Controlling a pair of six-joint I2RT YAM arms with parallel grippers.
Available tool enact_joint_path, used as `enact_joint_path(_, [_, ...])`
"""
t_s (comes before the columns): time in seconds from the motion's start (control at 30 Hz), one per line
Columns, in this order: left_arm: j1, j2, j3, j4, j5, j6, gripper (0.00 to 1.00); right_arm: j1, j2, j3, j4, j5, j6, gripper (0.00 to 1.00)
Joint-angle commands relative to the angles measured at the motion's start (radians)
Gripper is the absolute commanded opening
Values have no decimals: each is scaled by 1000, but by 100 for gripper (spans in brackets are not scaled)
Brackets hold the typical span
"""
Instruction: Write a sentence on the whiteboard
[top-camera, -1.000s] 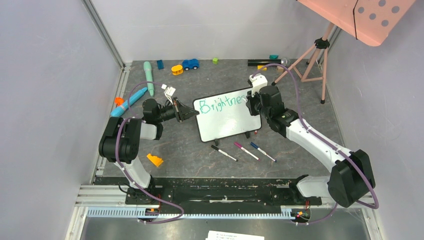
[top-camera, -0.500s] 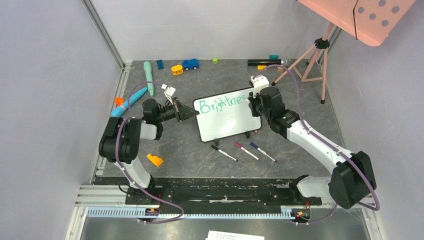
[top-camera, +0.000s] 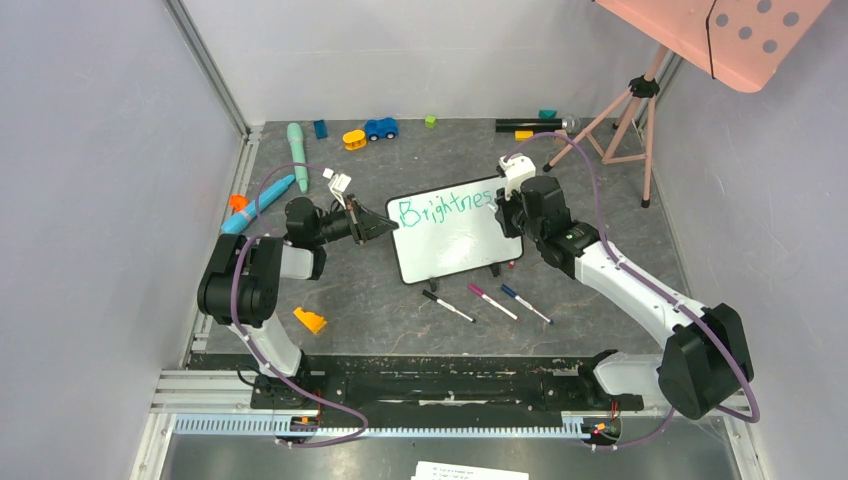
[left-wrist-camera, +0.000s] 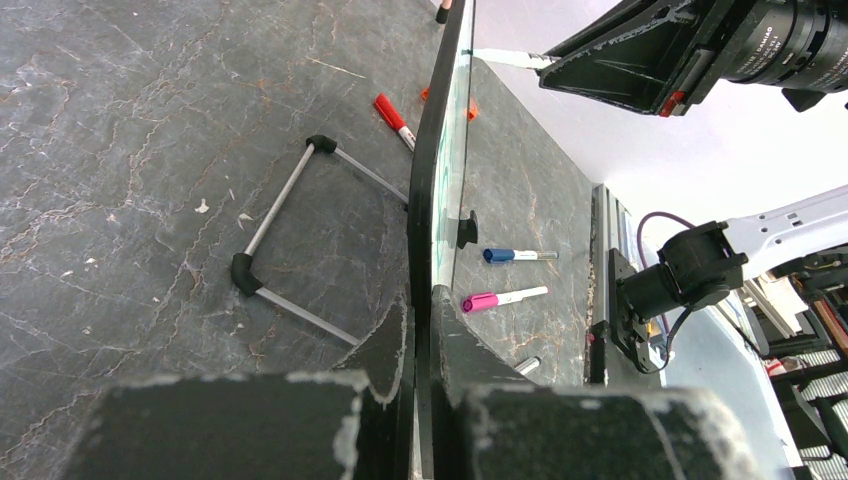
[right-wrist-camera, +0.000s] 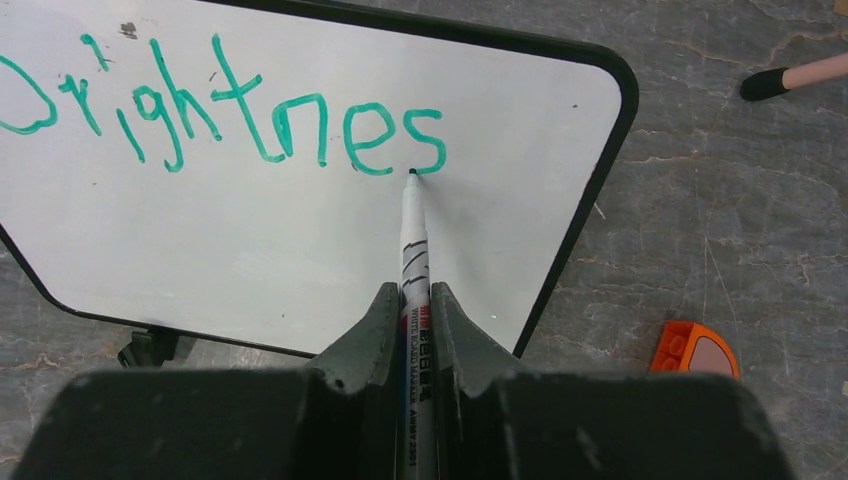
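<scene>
Whiteboard (top-camera: 450, 235) stands propped near the middle of the table (top-camera: 400, 330), tilted back on its wire leg (left-wrist-camera: 290, 230) and small black feet, face toward the arms. I judge it light, thin and stiff with a slick writing face. On feet that small it would likely skate or tip under pen pressure, so the frame edge is the place to hold it, not the face. The left gripper (left-wrist-camera: 422, 310) is doing that: from the left wrist view the board runs edge-on between the two fingers, which are closed down onto its left edge with no gap showing. The right gripper (right-wrist-camera: 412, 300) is closed tight on a slim teal marker (right-wrist-camera: 411, 240), held around mid-barrel with the tip pointing away from the wrist. The marker should be light and rigid, but the barrel looks smooth, so it could twist or slide in the fingers if I press hard. The grip looks far enough from the tip for me to see the stroke. The sentence (right-wrist-camera: 230, 110) reads "Brightnes" so far, one line of teal letters across the top of the board. The marker tip sits on the board at the lower tail of the last "s", right of centre, with bare white to its right before the frame. Board and tip are in contact and the fingers are well clear of the face. Three spare markers (top-camera: 493, 301) lie on the table just in front of the board, apart from both arms.
</scene>
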Motion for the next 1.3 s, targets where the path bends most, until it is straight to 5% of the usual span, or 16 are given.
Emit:
enact_joint_path(0.0, [-8, -22, 8, 11, 24, 91, 2, -3, -17, 19, 28, -45, -2, 0])
enact_joint_path(1.27, [-8, -21, 9, 7, 24, 93, 2, -47, -15, 71, 71, 69, 12, 0])
